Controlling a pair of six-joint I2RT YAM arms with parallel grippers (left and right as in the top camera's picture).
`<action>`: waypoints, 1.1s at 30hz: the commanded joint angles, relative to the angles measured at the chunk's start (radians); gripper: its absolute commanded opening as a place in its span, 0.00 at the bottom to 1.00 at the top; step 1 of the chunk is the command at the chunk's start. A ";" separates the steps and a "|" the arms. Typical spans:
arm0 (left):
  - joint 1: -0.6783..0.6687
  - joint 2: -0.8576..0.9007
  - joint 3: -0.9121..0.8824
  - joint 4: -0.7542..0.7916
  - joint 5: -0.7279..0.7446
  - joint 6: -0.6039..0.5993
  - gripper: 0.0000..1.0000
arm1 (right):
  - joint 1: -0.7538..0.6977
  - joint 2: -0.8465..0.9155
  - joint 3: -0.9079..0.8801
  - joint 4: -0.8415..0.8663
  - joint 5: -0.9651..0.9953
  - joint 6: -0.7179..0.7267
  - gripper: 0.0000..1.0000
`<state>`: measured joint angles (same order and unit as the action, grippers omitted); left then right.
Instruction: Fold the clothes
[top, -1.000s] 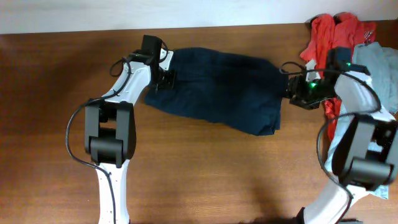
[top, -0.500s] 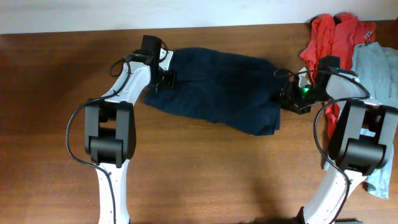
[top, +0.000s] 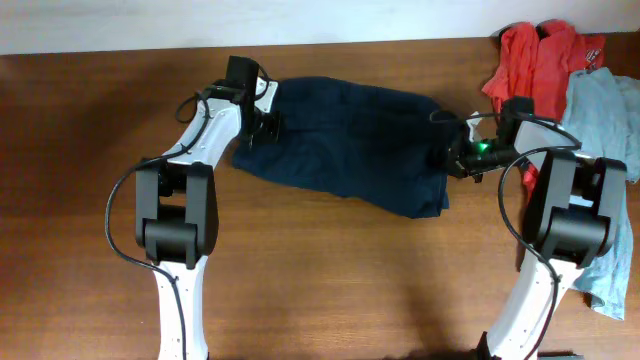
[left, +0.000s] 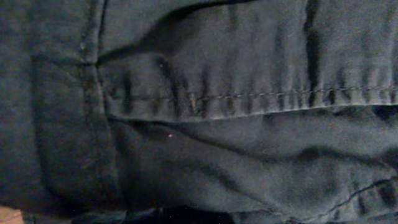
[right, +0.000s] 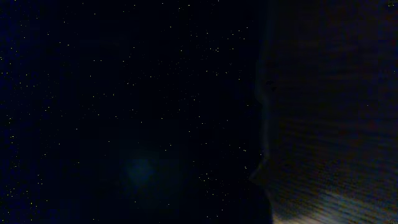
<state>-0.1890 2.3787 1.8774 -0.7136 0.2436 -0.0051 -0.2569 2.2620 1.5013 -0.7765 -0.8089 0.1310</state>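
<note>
The clothes (top: 350, 145), a pair of dark navy shorts, lie spread across the back of the brown table (top: 320, 290). My left gripper (top: 262, 125) sits at their left end, shut on the cloth. Navy fabric with a stitched seam (left: 249, 96) fills the left wrist view, and the fingers are hidden in it. My right gripper (top: 452, 160) is at the shorts' right edge, shut on the cloth there. The right wrist view is almost black with cloth (right: 124, 112) pressed close, and only a strip of table (right: 336, 186) shows at its right.
A red garment (top: 535, 55) is heaped at the back right corner. A pale blue-grey shirt (top: 605, 110) lies beside it and runs down the right edge behind the right arm. Both arm bases stand at the front.
My right gripper has moved left from beside the red garment onto the shorts' right edge and has shut there. The left arm and the shorts have not moved.
</note>
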 joint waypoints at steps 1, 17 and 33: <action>0.003 0.066 -0.018 -0.020 -0.004 -0.010 0.00 | -0.048 0.052 -0.030 -0.021 0.087 -0.019 0.04; 0.002 0.065 -0.018 -0.024 0.004 -0.026 0.00 | -0.169 -0.003 0.086 -0.234 0.087 -0.181 0.04; 0.002 0.065 -0.018 -0.027 0.004 -0.025 0.01 | 0.306 -0.077 0.348 -0.287 0.114 -0.104 0.04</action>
<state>-0.2016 2.3844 1.8774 -0.7250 0.3271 -0.0238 -0.0292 2.2204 1.8107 -1.0794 -0.7036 -0.0132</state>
